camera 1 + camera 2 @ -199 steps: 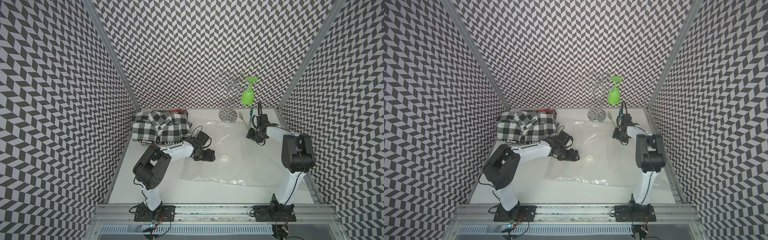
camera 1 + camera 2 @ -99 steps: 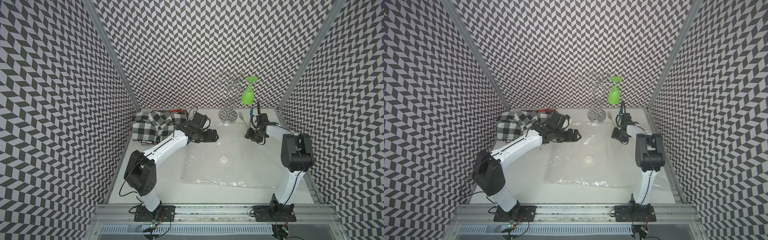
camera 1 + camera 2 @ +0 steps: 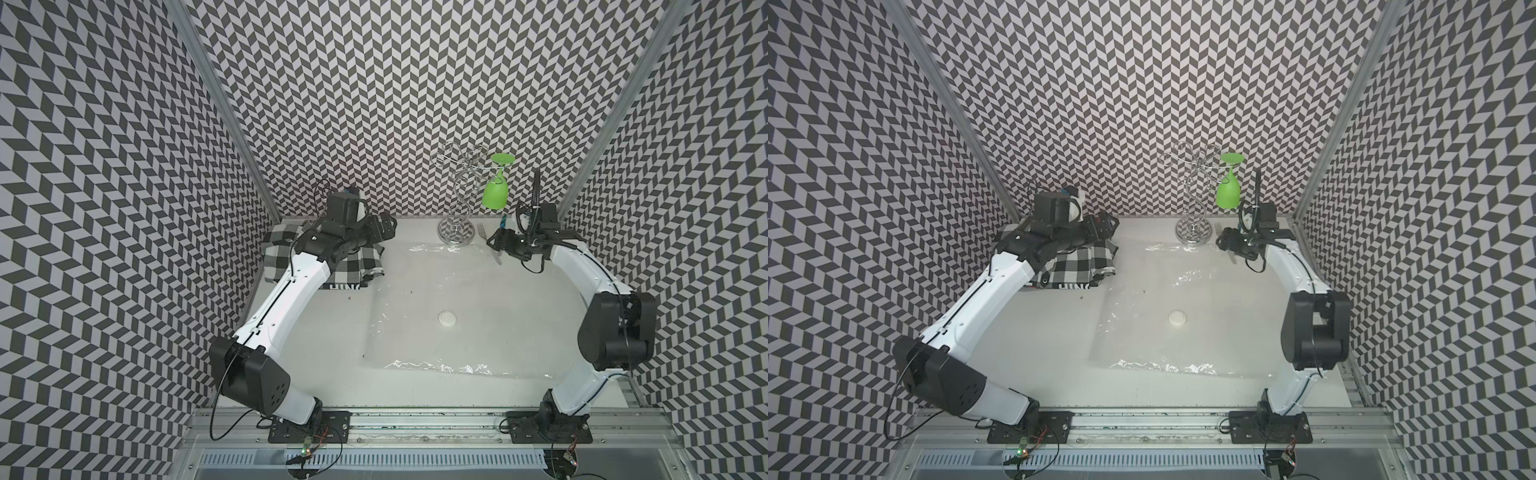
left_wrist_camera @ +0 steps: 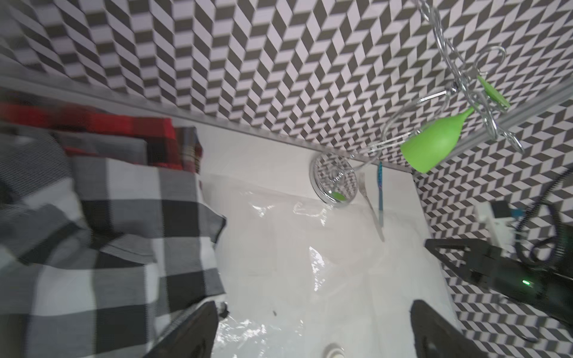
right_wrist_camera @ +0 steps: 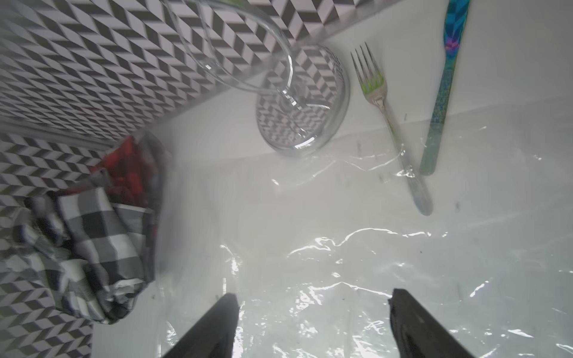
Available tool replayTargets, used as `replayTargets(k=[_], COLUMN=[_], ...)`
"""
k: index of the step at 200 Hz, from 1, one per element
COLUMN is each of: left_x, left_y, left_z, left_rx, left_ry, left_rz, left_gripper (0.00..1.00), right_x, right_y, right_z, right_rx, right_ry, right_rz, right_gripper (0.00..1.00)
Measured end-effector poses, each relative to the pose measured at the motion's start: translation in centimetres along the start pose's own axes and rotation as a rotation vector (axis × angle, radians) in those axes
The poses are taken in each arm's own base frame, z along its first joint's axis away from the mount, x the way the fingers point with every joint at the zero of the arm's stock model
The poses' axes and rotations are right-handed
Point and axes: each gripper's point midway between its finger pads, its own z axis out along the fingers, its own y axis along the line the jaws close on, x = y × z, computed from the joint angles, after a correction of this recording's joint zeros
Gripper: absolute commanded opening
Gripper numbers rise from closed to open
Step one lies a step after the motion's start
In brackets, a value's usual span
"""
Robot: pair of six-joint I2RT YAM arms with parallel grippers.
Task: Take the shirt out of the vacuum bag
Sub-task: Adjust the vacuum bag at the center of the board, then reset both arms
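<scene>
As it lies flat, the vacuum bag (image 3: 478, 299) looks clear, crinkled.

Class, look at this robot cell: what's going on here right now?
The checked shirt lies bunched in the far left corner, already outside the clear vacuum bag, which lies flat and empty. The left gripper, near the shirt, and the right gripper, over the bag's far edge, both stand open, holding nothing.

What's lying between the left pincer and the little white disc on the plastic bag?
Only the vacuum bag's clear plastic, spread on the table. Nothing else sits between the left pincer and the white disc, as both top views show.
</scene>
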Motion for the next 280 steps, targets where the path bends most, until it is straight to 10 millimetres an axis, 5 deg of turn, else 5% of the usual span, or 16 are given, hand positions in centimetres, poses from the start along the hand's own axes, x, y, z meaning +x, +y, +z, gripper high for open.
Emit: replayTargets(k=[52, 80, 107, 145, 177, 243, 280], left_x=[-7.6, -8.8, -8.5, -4.1, 1.1, 7.8, 10.8], left_y=[3.7, 7.6, 13.9, 22.6, 25.9, 27.2, 25.7], left_z=[-5.7, -7.1, -7.5, -6.4, -5.9, -5.0, -1.6], left_rx=[-0.082, -0.170, -0.310, -0.468, -0.508, -0.456, -0.366], left_ry=[-0.307, -0.412, -0.473, -0.479, -0.493, -0.534, -0.496], left_rz=[0.086, 0.128, 0.138, 0.135, 0.177, 0.223, 0.307], left_gripper=[0.99, 0.99, 0.99, 0.99, 0.99, 0.99, 1.00], right_x=[-1.9, -1.1, -1.2, -0.1, 3.1, 5.1, 5.5], right_y=[3.8, 2.2, -0.8, -6.1, -9.7, -10.4, -9.0], right_z=[-8.0, -9.7, -10.1, -9.1, -7.0, -5.9, -5.8], right_rx=[-0.081, -0.007, 0.113, 0.270, 0.356, 0.326, 0.250], right_ry=[-0.297, -0.412, -0.494, -0.583, -0.614, -0.720, -0.751], right_rz=[-0.156, -0.183, -0.177, -0.141, -0.161, -0.234, -0.288], right_gripper=[1.00, 1.00, 1.00, 1.00, 1.00, 1.00, 1.00])
